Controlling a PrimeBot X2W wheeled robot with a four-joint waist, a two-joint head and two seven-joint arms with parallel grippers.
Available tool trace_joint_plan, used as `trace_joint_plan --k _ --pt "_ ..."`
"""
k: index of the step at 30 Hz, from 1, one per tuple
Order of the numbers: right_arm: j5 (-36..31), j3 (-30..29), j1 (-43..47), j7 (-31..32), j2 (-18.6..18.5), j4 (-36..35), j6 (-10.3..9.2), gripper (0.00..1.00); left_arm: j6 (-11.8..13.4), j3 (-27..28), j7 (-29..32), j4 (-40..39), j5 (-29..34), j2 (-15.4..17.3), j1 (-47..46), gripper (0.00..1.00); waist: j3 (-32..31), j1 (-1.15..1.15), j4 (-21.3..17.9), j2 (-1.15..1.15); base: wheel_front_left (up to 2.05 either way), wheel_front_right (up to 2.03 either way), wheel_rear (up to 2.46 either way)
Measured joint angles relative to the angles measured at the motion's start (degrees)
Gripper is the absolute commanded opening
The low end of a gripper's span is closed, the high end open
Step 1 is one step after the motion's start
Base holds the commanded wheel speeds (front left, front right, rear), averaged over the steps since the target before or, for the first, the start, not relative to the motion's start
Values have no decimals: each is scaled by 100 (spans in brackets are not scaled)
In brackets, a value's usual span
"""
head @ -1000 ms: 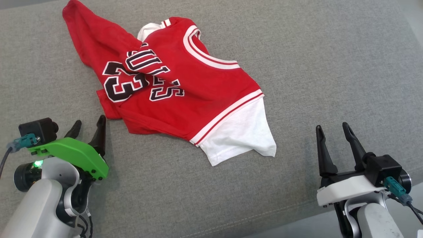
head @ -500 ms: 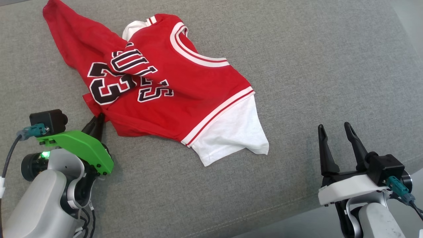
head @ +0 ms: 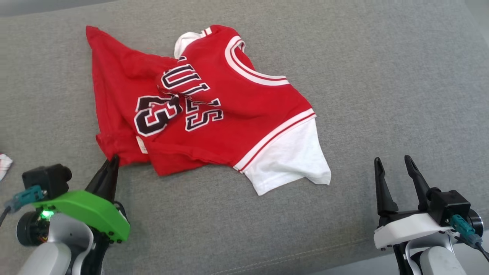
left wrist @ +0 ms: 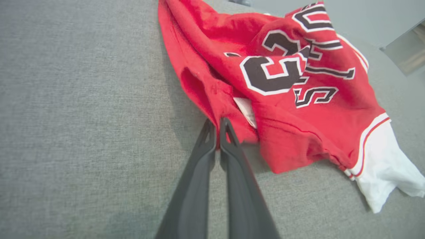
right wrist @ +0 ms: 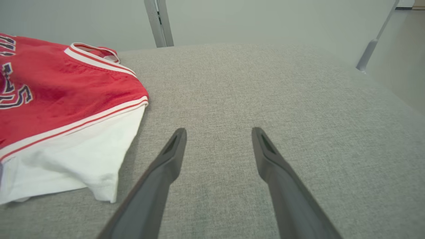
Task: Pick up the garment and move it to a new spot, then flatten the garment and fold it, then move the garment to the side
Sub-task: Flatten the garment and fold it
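Observation:
The garment [head: 229,114] is a red jersey with white sleeves, white trim and black "23" lettering, lying crumpled on the grey cushion [head: 382,76]. My left gripper [head: 114,160] is shut, its fingertips pinching the garment's near left hem corner. In the left wrist view the left gripper [left wrist: 216,124] has its two fingers pressed together on the red edge of the garment [left wrist: 282,109], beside a small white label. My right gripper [head: 394,163] stands open to the right of the white sleeve, touching nothing. In the right wrist view the right gripper [right wrist: 219,132] is open, with the garment [right wrist: 66,96] to its left.
A small white and red scrap [head: 4,166] lies at the far left edge. The cushion's front edge [head: 305,263] runs along the bottom right. In the right wrist view, a metal frame post [right wrist: 158,23] stands behind the cushion.
My left gripper moved up to the garment's hem corner and shut on it. The red fabric on that side has been drawn out. The camera shifted. The right gripper stayed open.

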Motion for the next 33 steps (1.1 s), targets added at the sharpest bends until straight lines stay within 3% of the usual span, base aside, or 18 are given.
trace_joint_plan --k 10,14,17,19,20,21,25,33 --pt "-143 16 19 0 0 -3 0 100 576 286 200 -1652 -225 338 1195 0 -270 0 582 0 0 0 0" --pt "-144 42 19 0 -1 0 0 100 611 522 400 -1749 -612 528 1640 0 -351 0 688 0 0 0 0" --pt "-143 46 19 0 -1 22 0 100 619 733 442 -1395 -847 606 1853 0 -331 0 680 0 0 0 0" --pt "-136 60 17 0 -1 42 0 100 604 859 305 -1135 -916 557 1879 38 -301 0 639 0 0 0 0" --pt "-125 67 18 0 1 49 0 100 552 860 279 -1015 -925 546 1883 82 -285 0 610 0 0 0 0" --pt "-120 67 18 0 0 57 0 100 505 854 234 -898 -945 513 1885 100 -270 0 580 0 0 0 0" --pt "-97 26 36 0 -3 60 0 100 369 851 47 -478 -1074 303 1915 100 -235 0 476 0 0 0 0" --pt "-160 -148 165 0 -9 27 0 100 328 878 -356 -48 -1048 114 2231 100 -337 0 484 0 0 0 0"
